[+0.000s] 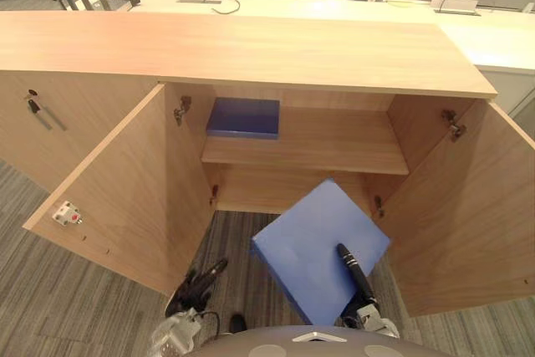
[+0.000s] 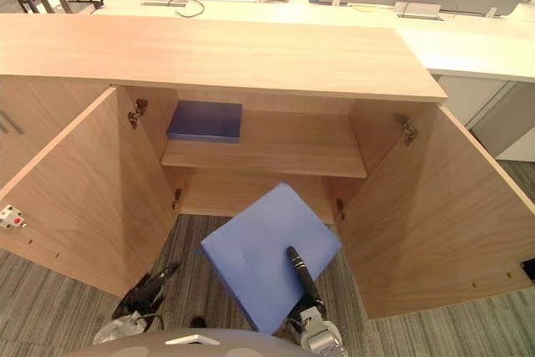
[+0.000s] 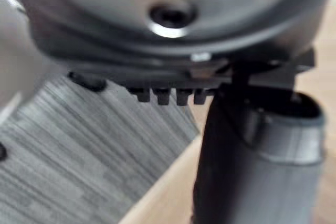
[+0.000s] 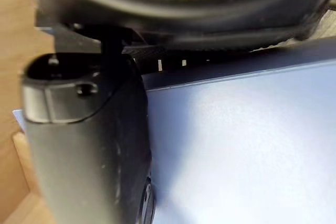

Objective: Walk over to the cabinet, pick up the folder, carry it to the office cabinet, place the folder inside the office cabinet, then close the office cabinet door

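At 7 o'clock the left hand point(image 1: 196, 286) hangs idle; open or closed, I cannot tell. At 5 o'clock the right hand point(image 1: 354, 269) pinches the folder point(image 1: 309, 236) at the middle of its near right edge, thumb on top. The folder looks stiff and fairly thick, and it does not droop in the grip. At 12 stands the open cabinet point(image 1: 251, 52), with a second folder point(image 1: 243, 116) on its shelf point(image 1: 334, 144).

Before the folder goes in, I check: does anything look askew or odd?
The blue folder held by the right hand points a corner at the open cabinet, not square to its shelf. Nothing else odd.
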